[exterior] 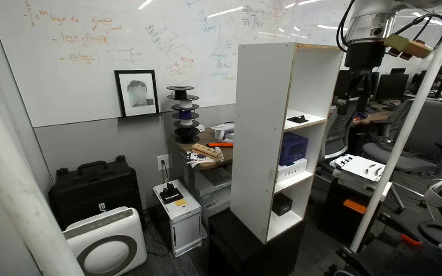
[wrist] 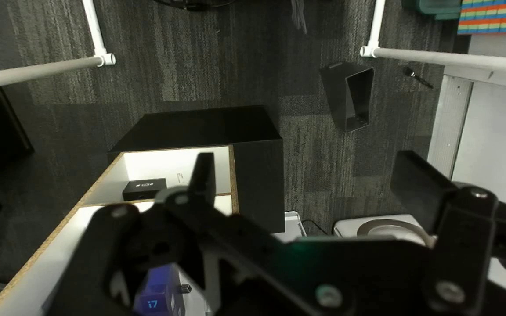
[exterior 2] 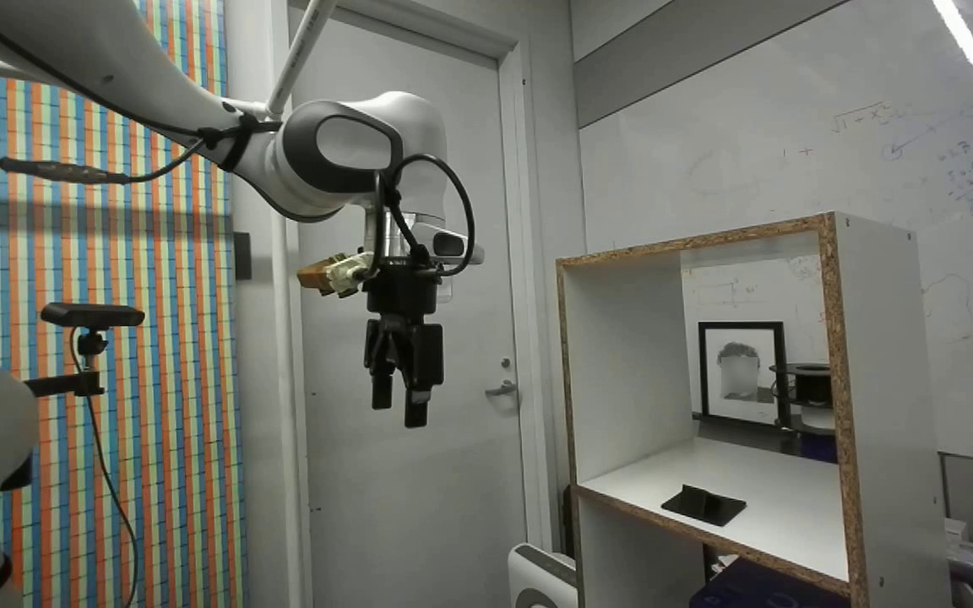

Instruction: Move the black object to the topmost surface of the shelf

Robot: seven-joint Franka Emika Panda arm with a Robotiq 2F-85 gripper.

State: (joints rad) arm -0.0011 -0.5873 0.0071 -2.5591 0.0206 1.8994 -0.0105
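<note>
The black object [exterior: 297, 119] is a small, low item lying on the floor of the shelf's upper compartment; it also shows in an exterior view [exterior 2: 704, 504]. I cannot make it out in the wrist view. The white shelf [exterior: 261, 134] stands upright with stacked compartments and a flat top; it shows in an exterior view [exterior 2: 892, 405] and in the wrist view [wrist: 37, 259]. My gripper [exterior 2: 399, 401] hangs pointing down outside the shelf, apart from it, roughly level with the upper compartment. In the wrist view the fingers [wrist: 304, 169] are wide apart with nothing between them.
A dark-blue box [exterior: 294, 147] sits on a white box [exterior: 292, 170] in the middle compartment. A black box [exterior: 282, 204] is in the lowest one. The shelf stands on a black base [wrist: 257, 188]. White poles [exterior: 409, 126] stand nearby. A door [exterior 2: 402, 498] is behind the gripper.
</note>
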